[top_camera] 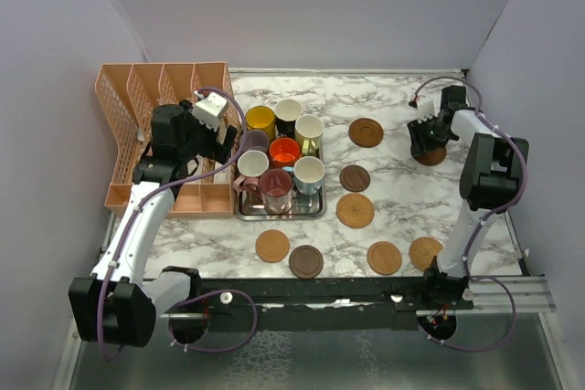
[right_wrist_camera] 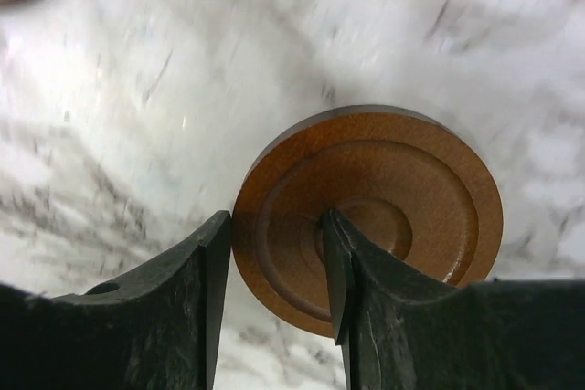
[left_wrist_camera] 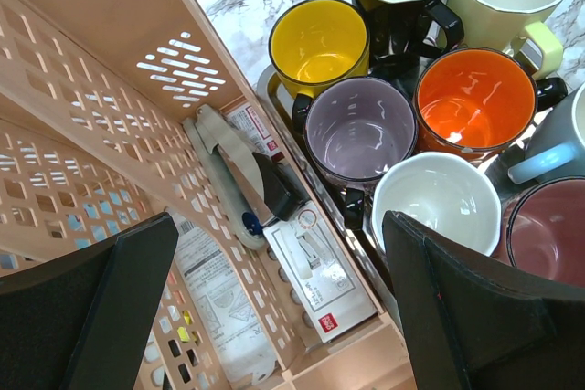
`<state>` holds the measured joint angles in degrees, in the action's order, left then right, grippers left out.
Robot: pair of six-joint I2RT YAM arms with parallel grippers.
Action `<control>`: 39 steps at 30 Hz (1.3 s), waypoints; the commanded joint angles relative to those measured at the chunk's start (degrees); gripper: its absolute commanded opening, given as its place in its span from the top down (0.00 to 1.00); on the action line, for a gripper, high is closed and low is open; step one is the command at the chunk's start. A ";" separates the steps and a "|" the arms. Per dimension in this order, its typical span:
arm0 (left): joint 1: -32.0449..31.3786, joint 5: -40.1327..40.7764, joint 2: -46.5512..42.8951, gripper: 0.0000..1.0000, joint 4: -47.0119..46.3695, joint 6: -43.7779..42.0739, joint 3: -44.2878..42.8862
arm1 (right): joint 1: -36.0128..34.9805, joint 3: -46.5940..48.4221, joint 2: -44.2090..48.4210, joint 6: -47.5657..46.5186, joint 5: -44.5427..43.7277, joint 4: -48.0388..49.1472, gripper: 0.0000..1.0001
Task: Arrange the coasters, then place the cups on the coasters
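Eight cups stand packed on the steel tray: yellow, black, cream, purple, orange, pink-white, maroon and light blue. Several coasters lie on the marble, among them ones at the back, the middle and the front. My right gripper is down on a brown coaster at the far right. One finger is against its rim and the other rests on its centre, with the jaws apart. My left gripper hangs wide open over the tray's left edge.
A peach slotted organiser stands left of the tray and holds a packaged tool and leaflets. Purple walls close in the left, back and right sides. More coasters lie along the front, near the arm bases.
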<state>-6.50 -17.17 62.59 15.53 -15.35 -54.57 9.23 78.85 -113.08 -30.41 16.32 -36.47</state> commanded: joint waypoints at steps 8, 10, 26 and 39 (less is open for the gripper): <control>-0.18 -1.51 0.43 0.01 -0.24 0.16 -0.13 | -5.38 14.85 -13.13 6.83 1.87 -0.08 0.58; -0.18 -1.52 0.56 0.01 -0.23 0.01 -0.03 | -5.68 14.76 -13.05 7.13 2.16 0.42 0.58; -0.27 -1.59 0.61 0.01 -0.13 -0.04 -0.24 | -7.87 16.25 -14.02 8.22 1.89 0.82 0.58; -0.27 -1.51 0.08 0.01 0.23 -0.34 0.12 | -8.62 17.48 -14.10 8.80 1.16 -1.15 0.57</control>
<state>-6.50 -17.26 63.33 15.53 -15.38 -54.57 1.34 96.77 -125.54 -22.70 16.80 -35.59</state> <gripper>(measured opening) 0.991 0.425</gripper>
